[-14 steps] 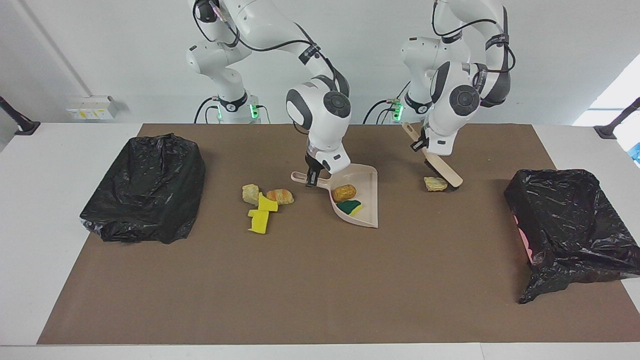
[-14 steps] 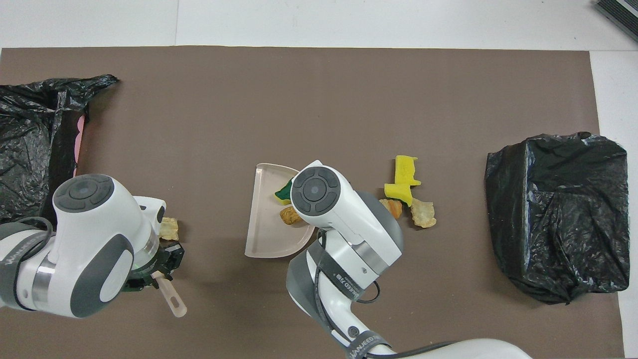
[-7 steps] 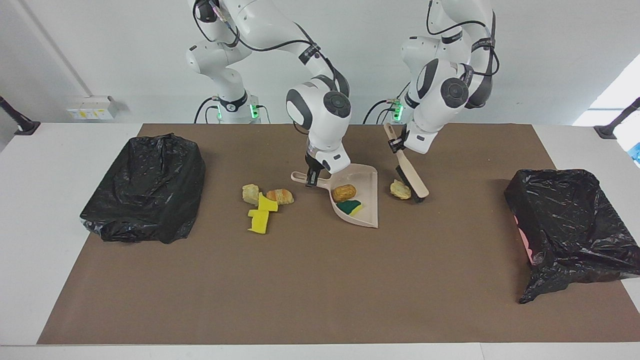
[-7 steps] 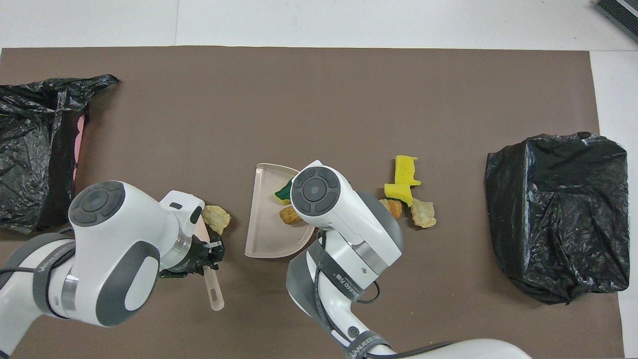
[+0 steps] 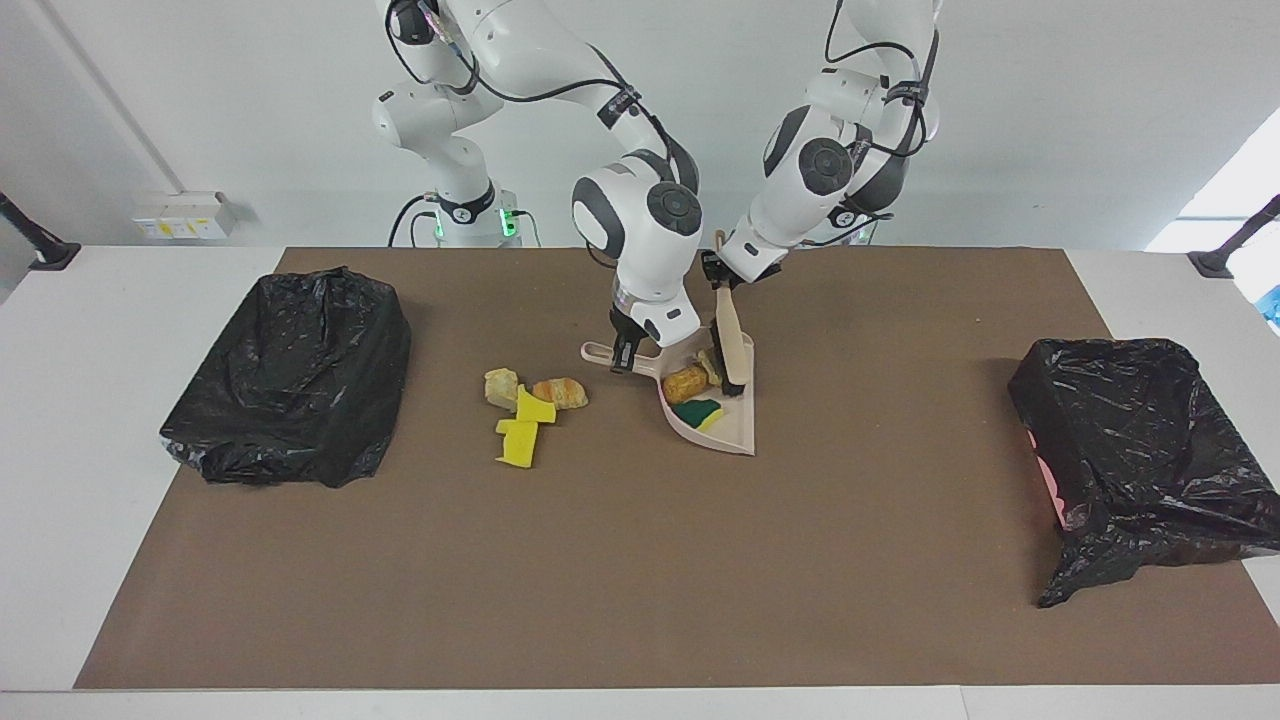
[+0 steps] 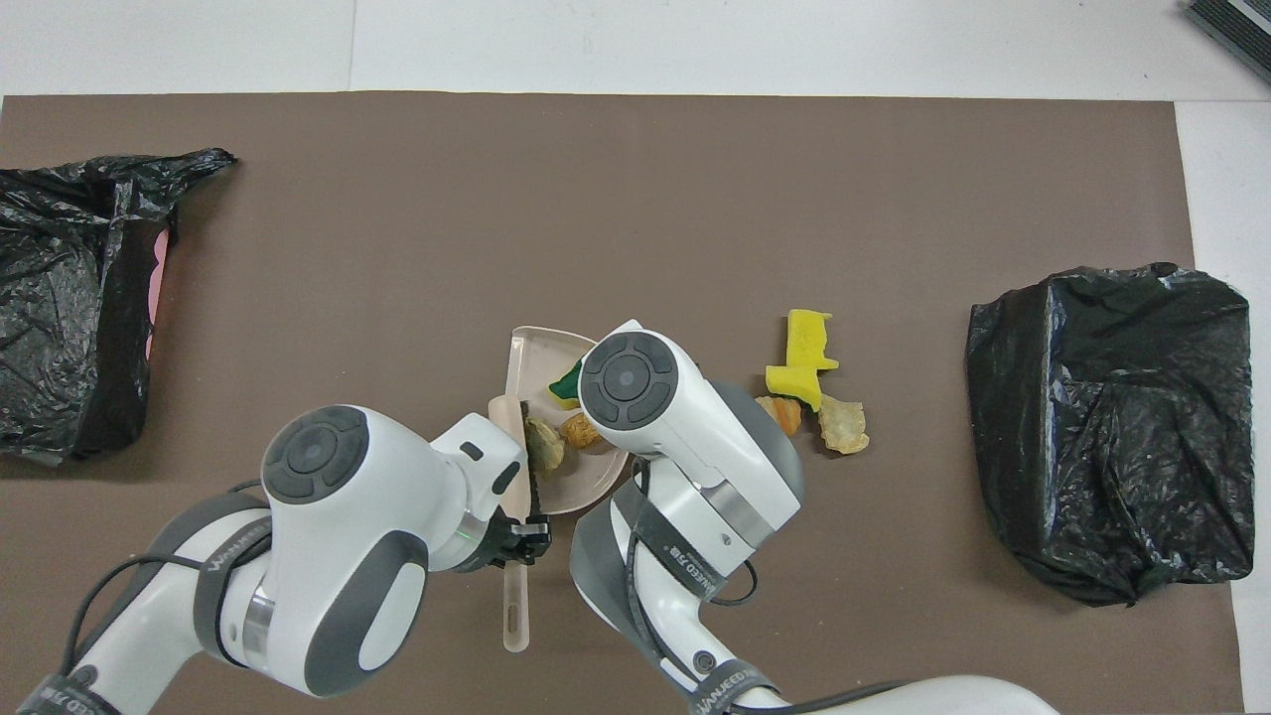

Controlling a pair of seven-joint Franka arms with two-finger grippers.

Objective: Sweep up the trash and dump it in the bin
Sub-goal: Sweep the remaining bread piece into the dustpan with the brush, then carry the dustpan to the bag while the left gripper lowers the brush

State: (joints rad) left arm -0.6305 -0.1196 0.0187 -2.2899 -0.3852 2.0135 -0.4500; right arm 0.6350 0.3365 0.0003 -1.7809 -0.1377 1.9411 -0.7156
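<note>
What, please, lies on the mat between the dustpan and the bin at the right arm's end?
Four scraps lie there, clustered beside the dustpan: two yellow sponge pieces and two bread-like lumps. The facing view shows bare mat up to the bin.

We see a white table [image 5: 120, 330] covered by a brown mat [image 5: 640, 560]. On the mat lie two black bin bags [image 5: 290, 375], one at each end, the other [image 5: 1140, 450] toward the left arm's end. Near the middle rests a beige dustpan [image 5: 725, 420], and beside it, toward the right arm's end, a cluster of yellow and tan trash [image 5: 525, 405].
</note>
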